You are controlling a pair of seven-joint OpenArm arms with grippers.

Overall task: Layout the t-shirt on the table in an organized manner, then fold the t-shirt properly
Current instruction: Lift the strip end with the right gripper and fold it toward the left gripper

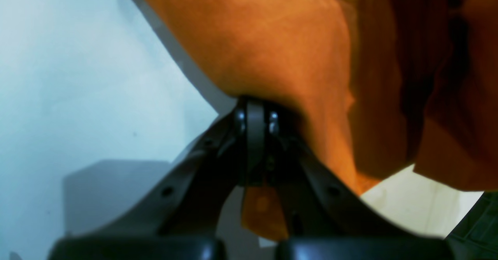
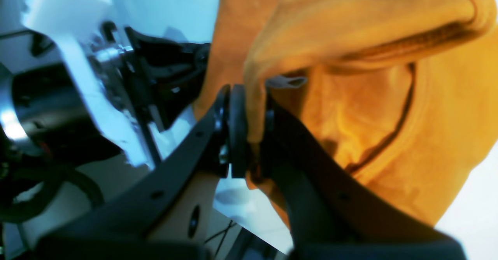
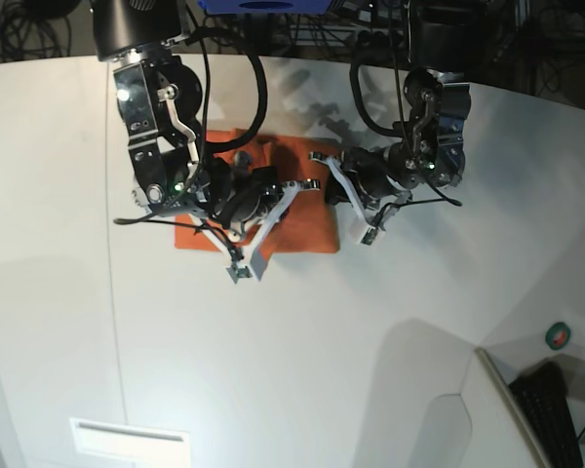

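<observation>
The orange t-shirt (image 3: 297,214) lies bunched on the white table (image 3: 322,341) between my two arms. In the left wrist view my left gripper (image 1: 255,110) is shut on an edge of the t-shirt (image 1: 264,38), whose fabric hangs beyond the tips above the table (image 1: 58,77). In the right wrist view my right gripper (image 2: 249,108) is shut on a fold of the t-shirt (image 2: 350,127) near the collar, with the white tag (image 2: 286,81) just past the tips. In the base view the left gripper (image 3: 324,168) is at the shirt's right edge and the right gripper (image 3: 268,185) is over its middle.
A thin dark seam line (image 3: 112,322) runs down the table at the left. A white rectangular plate (image 3: 127,439) sits at the front left. A small round green and red object (image 3: 558,336) and a dark keyboard (image 3: 556,409) are at the right edge. Cables hang behind the arms.
</observation>
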